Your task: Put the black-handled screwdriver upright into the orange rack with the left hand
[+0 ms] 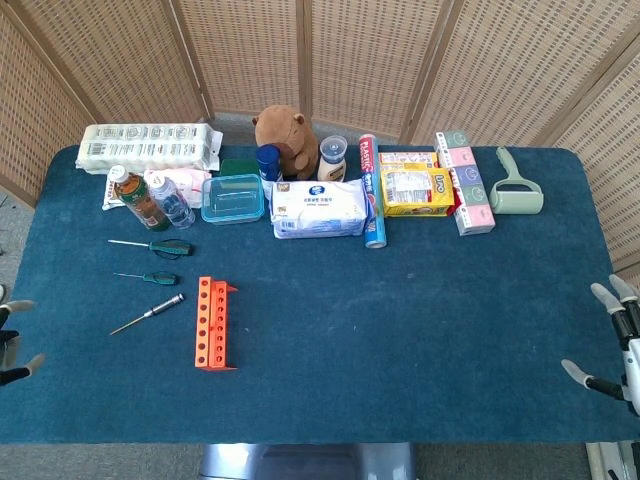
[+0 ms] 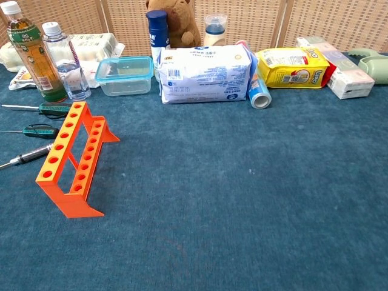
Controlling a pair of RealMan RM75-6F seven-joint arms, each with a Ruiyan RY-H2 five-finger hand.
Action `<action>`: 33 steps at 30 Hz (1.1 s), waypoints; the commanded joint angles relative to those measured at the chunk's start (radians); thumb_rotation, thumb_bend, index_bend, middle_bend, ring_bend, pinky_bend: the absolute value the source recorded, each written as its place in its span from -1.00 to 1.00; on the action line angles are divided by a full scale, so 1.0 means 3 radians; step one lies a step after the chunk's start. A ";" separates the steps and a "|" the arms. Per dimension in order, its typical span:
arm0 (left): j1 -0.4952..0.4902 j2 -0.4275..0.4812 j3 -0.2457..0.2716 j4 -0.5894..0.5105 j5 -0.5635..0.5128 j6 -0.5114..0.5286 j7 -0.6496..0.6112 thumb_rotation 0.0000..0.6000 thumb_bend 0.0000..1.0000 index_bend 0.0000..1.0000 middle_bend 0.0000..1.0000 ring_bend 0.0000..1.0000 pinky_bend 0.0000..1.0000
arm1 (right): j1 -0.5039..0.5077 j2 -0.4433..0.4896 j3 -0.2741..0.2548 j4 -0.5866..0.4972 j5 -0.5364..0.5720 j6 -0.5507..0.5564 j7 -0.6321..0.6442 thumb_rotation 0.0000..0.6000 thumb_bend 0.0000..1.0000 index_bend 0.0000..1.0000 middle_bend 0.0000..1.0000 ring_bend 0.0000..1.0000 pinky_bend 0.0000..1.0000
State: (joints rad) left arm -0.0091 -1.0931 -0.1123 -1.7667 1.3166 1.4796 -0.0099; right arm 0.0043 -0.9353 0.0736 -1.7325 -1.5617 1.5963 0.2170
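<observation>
A table [image 1: 420,330] covered in deep blue, carpet-like cloth is seen from above, its surface evenly lit without hard shadows. Directly behind the table's far edge a folding screen [image 1: 380,60] of woven wicker panels in pale wooden frames is set, its panels angled so that the table is wrapped on the far side and at both far corners. Beyond the table's left edge a strip of grey floor [image 1: 12,215] is visible, and below the table's near edge a grey surface is shown.
</observation>
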 commanded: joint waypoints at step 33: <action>-0.1577 -0.0670 -0.0142 0.0036 -0.2011 -0.1453 0.1896 1.00 -0.89 -0.41 1.00 1.00 1.00 | 0.0024 0.0203 -0.0058 0.0008 0.0017 -0.0146 0.0433 1.00 -0.99 -0.83 -0.92 -1.00 -1.00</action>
State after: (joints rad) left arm -0.4792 -1.2908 -0.1580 -1.7605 0.7115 1.0387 0.5592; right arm 0.0114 -0.8745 0.0563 -1.7300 -1.5567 1.5527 0.3469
